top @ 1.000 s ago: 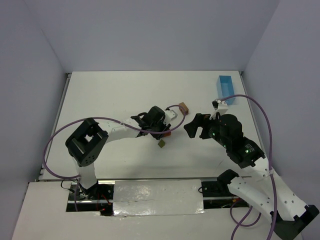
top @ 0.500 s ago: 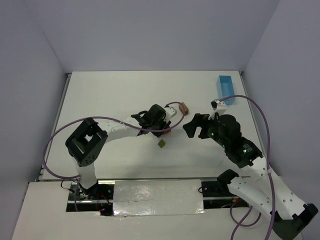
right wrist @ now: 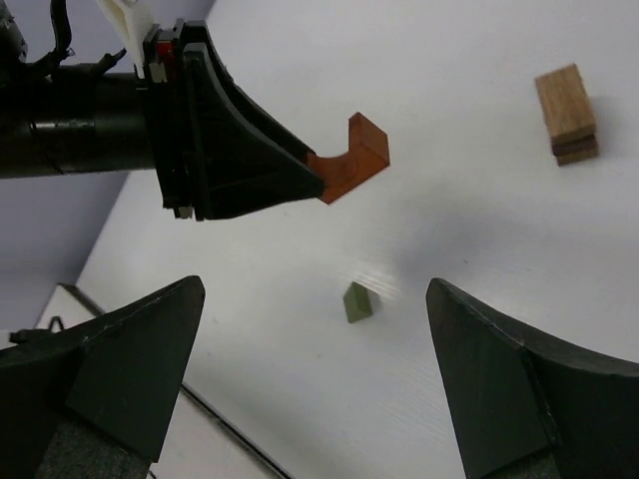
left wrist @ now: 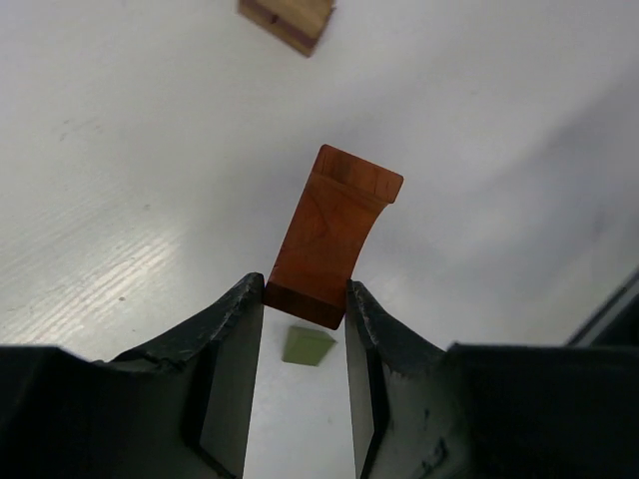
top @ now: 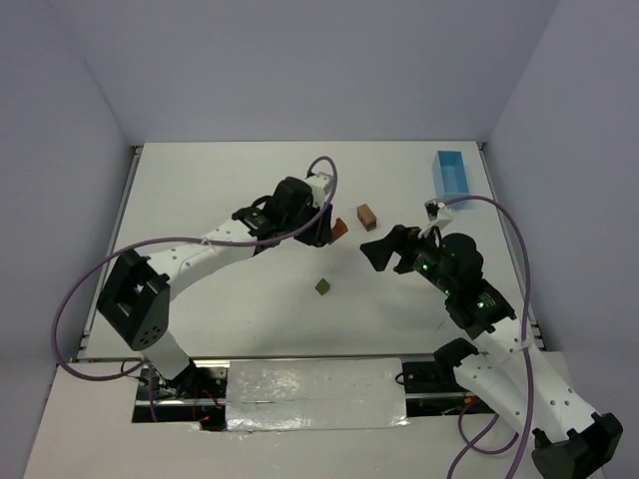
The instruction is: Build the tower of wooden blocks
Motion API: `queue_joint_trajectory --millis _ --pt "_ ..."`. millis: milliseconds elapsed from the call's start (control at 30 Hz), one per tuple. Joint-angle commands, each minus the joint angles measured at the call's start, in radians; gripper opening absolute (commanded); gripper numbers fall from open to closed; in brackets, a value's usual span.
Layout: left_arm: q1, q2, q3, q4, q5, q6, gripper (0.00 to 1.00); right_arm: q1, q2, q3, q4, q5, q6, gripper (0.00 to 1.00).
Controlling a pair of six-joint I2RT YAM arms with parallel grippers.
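My left gripper [top: 329, 232] is shut on an orange arch-shaped block [left wrist: 329, 232] and holds it above the table; the block also shows in the top view [top: 339, 229] and the right wrist view [right wrist: 349, 158]. A small stack with a tan block on a dark red one [top: 366, 216] stands on the table just right of it, also in the left wrist view [left wrist: 287, 18] and the right wrist view [right wrist: 566, 113]. An olive green block [top: 322, 286] lies alone nearer the arms, seen between the left fingers [left wrist: 306, 346] and in the right wrist view [right wrist: 357, 301]. My right gripper [top: 384, 252] is open and empty.
A light blue tray [top: 451, 176] stands at the table's far right edge. The right arm's cable loops past it. Grey walls close in the table at the back and sides.
My left arm has swung up and away from the arms' bases, carrying the orange block toward the tan and red stack. The green block stays in place. The right gripper shifted slightly.
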Motion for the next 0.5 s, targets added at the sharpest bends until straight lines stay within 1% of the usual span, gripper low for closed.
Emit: queue_joint_trajectory --millis 0,67,100,133,233,267,300,367,400,467 --pt "0.002 -0.093 0.049 -0.030 0.172 -0.157 0.00 -0.031 0.039 0.002 0.210 -0.160 0.059 1.00" --pt "0.002 -0.145 0.024 -0.003 0.229 -0.228 0.00 -0.043 0.036 -0.055 0.319 -0.255 0.146 1.00" --pt "0.002 -0.191 0.007 0.018 0.272 -0.254 0.00 -0.043 0.029 -0.078 0.421 -0.270 0.180 1.00" --pt "0.002 -0.217 -0.028 0.064 0.289 -0.301 0.00 -0.046 0.024 -0.096 0.466 -0.283 0.238 1.00" --pt "0.002 -0.313 -0.095 0.135 0.333 -0.392 0.00 -0.049 0.027 -0.141 0.589 -0.315 0.315 1.00" --pt "0.002 -0.334 -0.112 0.188 0.341 -0.412 0.00 -0.049 0.033 -0.158 0.617 -0.323 0.364 1.00" --pt "0.002 -0.372 -0.128 0.228 0.371 -0.451 0.00 -0.049 0.042 -0.169 0.690 -0.348 0.387 0.99" --pt "0.000 -0.405 -0.169 0.307 0.396 -0.490 0.00 -0.049 0.047 -0.201 0.750 -0.350 0.432 0.98" --pt "0.002 -0.434 -0.180 0.325 0.401 -0.507 0.00 -0.049 0.042 -0.215 0.814 -0.347 0.459 0.98" --pt "0.000 -0.454 -0.215 0.376 0.424 -0.559 0.00 -0.049 0.039 -0.257 0.890 -0.355 0.490 0.96"
